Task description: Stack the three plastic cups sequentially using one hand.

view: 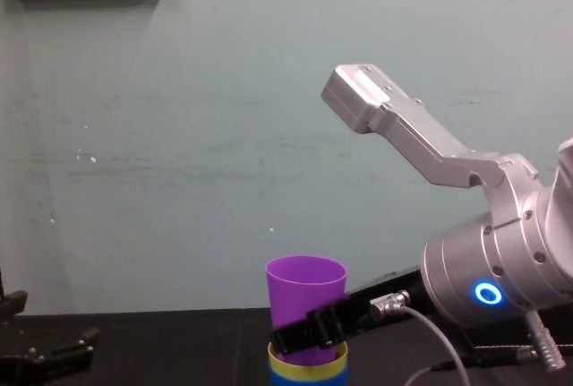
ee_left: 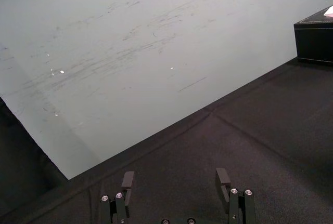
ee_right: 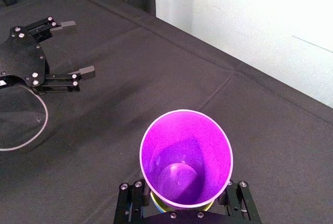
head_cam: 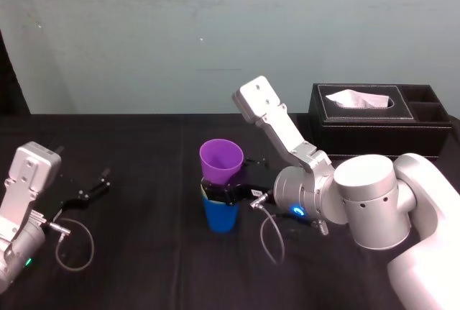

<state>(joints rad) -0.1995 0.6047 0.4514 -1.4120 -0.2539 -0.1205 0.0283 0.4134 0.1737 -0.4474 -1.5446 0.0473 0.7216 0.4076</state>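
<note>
Purple cup (head_cam: 221, 160) stands upright, nested in the yellow-green cup (view: 309, 373), which is inside the blue cup (head_cam: 220, 215), about mid-worktop (head_cam: 144, 252). The right claw (head_cam: 224, 190) reaches in sideways from the right and pinches the purple one low down, just above the yellow-green rim. My guess is the next move is straight down that vertical axis, or just letting go. The left claw (head_cam: 90, 190) is spread, parked well off to the left.

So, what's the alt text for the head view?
A purple cup stands stacked on a blue cup mid-table, gripped by the right hand just above the blue rim. The left hand is open at the left; a black tissue box stands back right.
</note>
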